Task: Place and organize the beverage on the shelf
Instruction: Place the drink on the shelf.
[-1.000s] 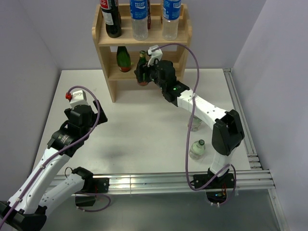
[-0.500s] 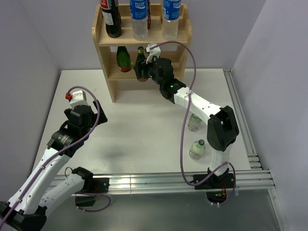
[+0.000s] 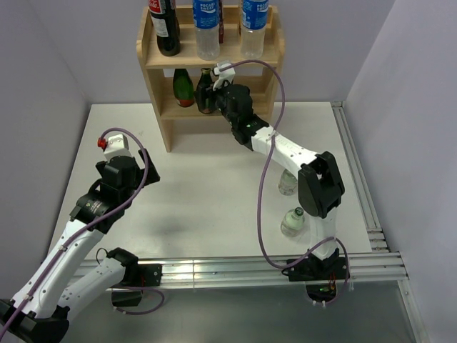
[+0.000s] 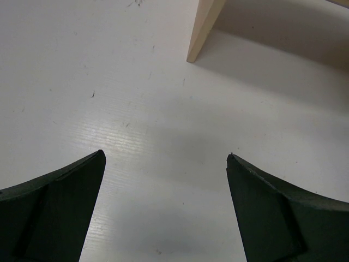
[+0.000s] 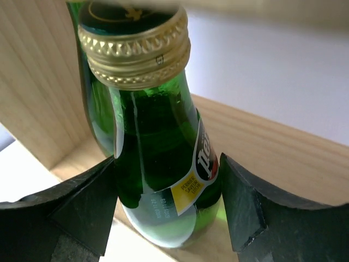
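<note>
The light wood shelf (image 3: 166, 128) stands at the back of the table. My right gripper (image 3: 211, 101) reaches into its middle tier, shut on a green glass bottle (image 3: 206, 89) with a gold cap. In the right wrist view the bottle (image 5: 158, 158) stands upright between my fingers (image 5: 82, 210), its base at the edge of the tier's board (image 5: 283, 158). A second green bottle (image 3: 183, 87) stands just left of it. My left gripper (image 4: 165, 158) is open and empty above the bare table, short of the shelf's front foot (image 4: 204, 27).
On the top board stand a dark cola bottle (image 3: 166, 28) and two clear blue-labelled bottles (image 3: 207, 28) (image 3: 253, 28). Two small clear bottles (image 3: 288, 182) (image 3: 293, 221) stand on the table by my right arm. A metal rail (image 3: 357, 179) runs along the right edge.
My right gripper has carried the green bottle forward and left, from in front of the shelf into the middle tier beside the other green bottle. The left arm has not moved.
</note>
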Robot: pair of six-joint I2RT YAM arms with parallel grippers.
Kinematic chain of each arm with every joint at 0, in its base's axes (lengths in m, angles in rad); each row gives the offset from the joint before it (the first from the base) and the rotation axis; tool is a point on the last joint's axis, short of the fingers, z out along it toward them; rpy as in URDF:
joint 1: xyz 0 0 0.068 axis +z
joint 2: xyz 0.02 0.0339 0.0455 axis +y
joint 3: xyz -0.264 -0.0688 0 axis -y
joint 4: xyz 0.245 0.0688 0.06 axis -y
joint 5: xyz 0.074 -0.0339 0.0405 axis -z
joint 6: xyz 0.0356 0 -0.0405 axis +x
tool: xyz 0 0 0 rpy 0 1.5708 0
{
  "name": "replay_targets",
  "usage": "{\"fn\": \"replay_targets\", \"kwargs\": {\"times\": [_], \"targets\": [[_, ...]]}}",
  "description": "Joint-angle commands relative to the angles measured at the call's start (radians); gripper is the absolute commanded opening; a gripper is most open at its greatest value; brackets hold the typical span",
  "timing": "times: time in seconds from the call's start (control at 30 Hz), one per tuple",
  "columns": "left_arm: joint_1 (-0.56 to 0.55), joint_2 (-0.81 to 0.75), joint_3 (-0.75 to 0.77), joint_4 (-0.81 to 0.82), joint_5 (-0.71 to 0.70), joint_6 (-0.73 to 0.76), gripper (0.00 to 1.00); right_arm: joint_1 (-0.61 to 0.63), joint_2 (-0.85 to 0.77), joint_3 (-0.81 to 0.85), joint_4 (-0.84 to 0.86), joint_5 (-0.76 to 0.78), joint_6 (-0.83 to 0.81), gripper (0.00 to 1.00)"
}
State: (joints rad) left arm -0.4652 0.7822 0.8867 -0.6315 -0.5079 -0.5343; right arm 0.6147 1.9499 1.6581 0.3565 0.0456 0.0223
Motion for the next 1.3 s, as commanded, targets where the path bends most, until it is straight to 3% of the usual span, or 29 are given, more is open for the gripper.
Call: {"fn": "replay_targets", "kwargs": {"times": [0.0, 0.57, 1.13, 1.27], "targets": [[0.003, -0.014, -0.002, 0.046, 0.02, 0.022, 1.0, -0.015, 0.038, 0.08, 0.09, 0.0, 0.027, 0.0], [0.011, -0.008, 0.0, 0.056, 0.042, 0.03, 1.0, -0.016, 0.127, 0.146, 0.027, -0.01, 0.038, 0.0], [0.016, -0.006, -0.002, 0.053, 0.052, 0.028, 1.0, -0.016, -0.023, -0.044, -0.024, -0.003, 0.082, 0.0], [0.017, -0.006, -0.002, 0.052, 0.052, 0.027, 0.99, -0.016, -0.009, -0.014, -0.066, 0.01, 0.07, 0.0]]}}
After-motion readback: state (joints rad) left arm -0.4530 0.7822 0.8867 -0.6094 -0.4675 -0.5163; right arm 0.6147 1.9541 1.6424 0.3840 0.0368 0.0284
